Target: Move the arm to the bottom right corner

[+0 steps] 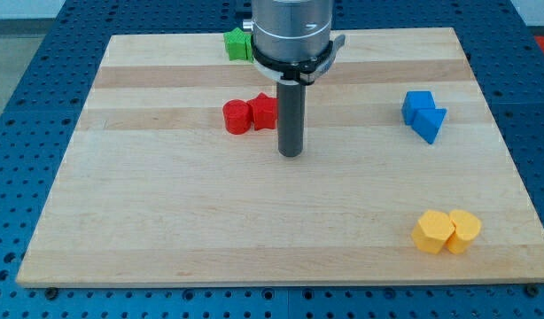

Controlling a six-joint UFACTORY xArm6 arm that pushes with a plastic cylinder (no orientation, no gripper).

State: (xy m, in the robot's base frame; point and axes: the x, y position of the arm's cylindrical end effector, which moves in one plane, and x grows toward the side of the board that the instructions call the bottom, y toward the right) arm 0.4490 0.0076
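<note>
Worktop (pixel 166 221): my tip (pixel 291 154) is resting mid-board, just right of the red blocks (pixel 251 114). No pincer is showing. Green blocks are sitting at the far edge. Blue blocks (pixel 423 115) are lying right. Yellow blocks (pixel 446 231) are occupying the near right corner, close to both edges.

Pale striped wooden board (pixel 166 221) on blue pegboard (pixel 42 53); red blocks (pixel 250 114), green blocks (pixel 237 43), blue blocks (pixel 423 113), yellow blocks (pixel 445 231), dark rod (pixel 291 120).
</note>
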